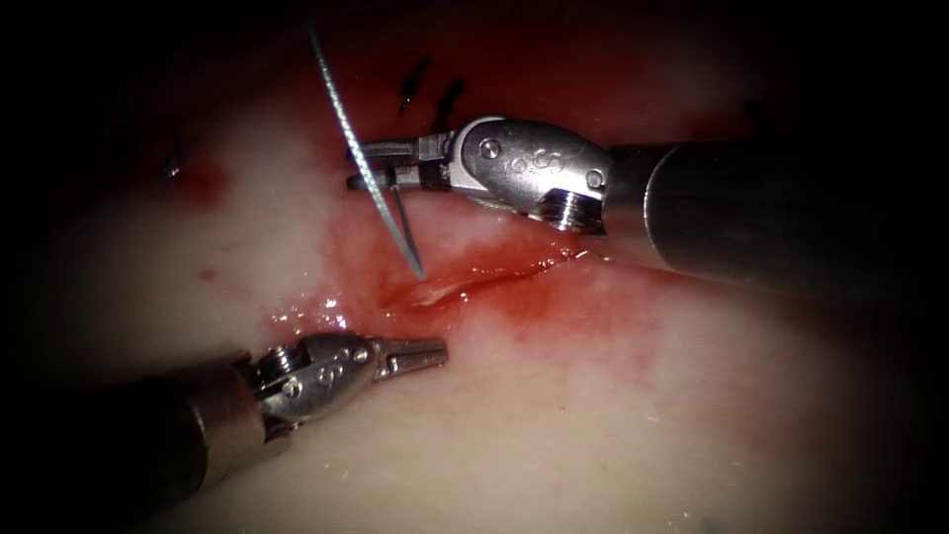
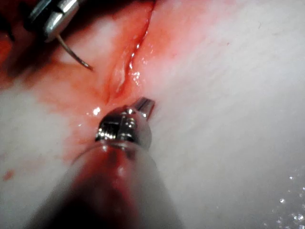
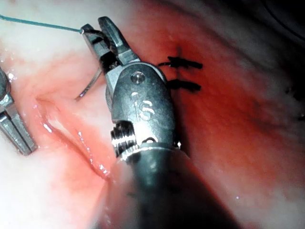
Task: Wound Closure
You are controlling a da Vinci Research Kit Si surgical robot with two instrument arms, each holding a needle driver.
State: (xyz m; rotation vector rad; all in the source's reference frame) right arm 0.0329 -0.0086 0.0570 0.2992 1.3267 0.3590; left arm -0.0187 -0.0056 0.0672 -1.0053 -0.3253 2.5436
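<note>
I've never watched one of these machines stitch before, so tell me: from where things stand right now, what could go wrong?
The right claw is open around the curved needle partway along its curve, with the tip just above the cut and not in the tissue. If that grip slipped, the needle could twist and enter at a poor angle. The red fluid pooled along the cut may blur its edge. The left claw holds nothing, so nothing steadies the tissue.
</note>
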